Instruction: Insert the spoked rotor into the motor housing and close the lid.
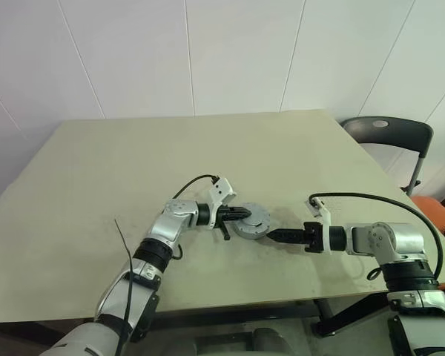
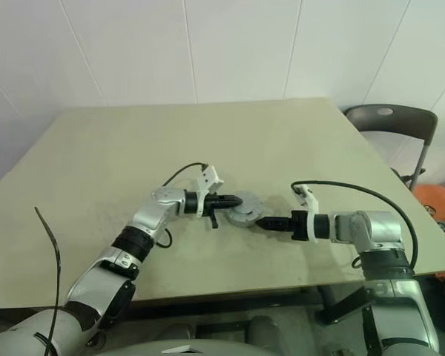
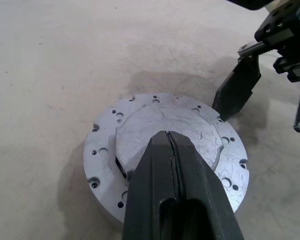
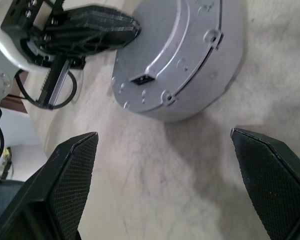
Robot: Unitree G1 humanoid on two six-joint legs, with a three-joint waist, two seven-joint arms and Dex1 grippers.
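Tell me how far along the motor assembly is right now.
Mostly done, it seems: the lid sits on the motor housing, so no spoked rotor shows, presumably inside. In hand: the shut left pincer rests over the lid, while the open right pincer faces the housing's side wall, apart from it. Left: confirming the lid is seated, then backing both arms away.
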